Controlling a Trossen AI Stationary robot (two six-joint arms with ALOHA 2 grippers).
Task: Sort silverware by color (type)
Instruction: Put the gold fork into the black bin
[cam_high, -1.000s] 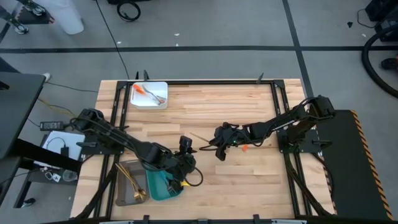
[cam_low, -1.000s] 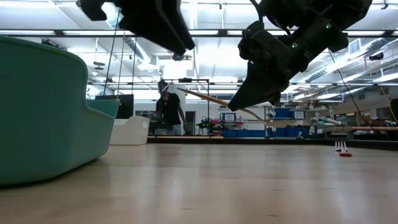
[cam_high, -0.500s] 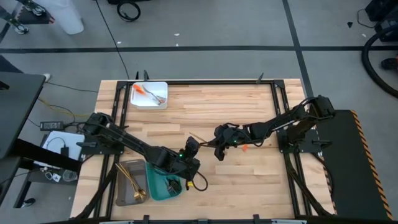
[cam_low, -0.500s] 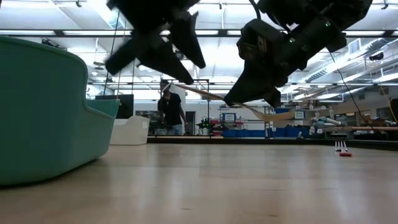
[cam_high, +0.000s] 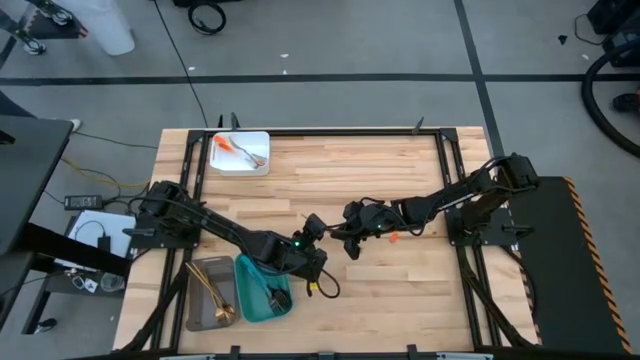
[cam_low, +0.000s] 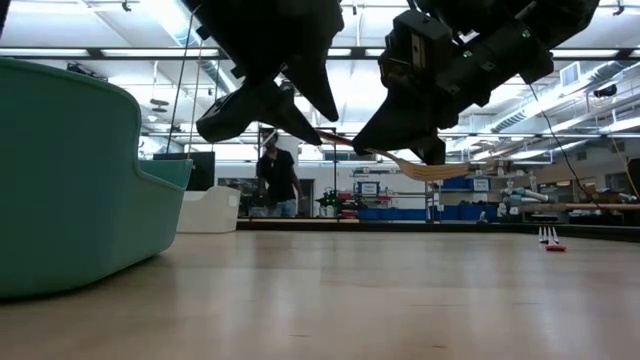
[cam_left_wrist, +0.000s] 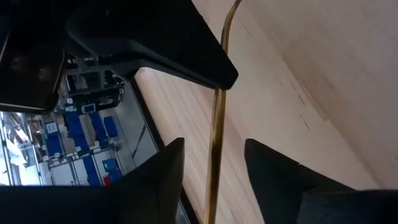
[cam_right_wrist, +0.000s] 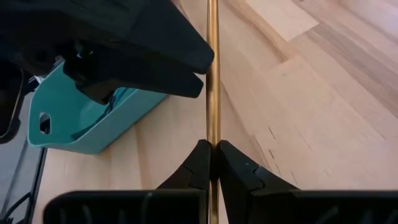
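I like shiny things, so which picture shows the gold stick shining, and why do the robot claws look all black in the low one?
In the right wrist view, the gold utensil glints with a bright streak along its handle. In the low view, the left claw and right claw are dark silhouettes, backlit by bright ceiling lights behind them. In the left wrist view, the nearest fingers look soft and blurry.

I'm seeing a slim gold utensil (cam_right_wrist: 212, 74) hanging above the table mid-centre, roughly level; orange pieces (cam_high: 228, 147) are lying in the white tray (cam_high: 260, 166).
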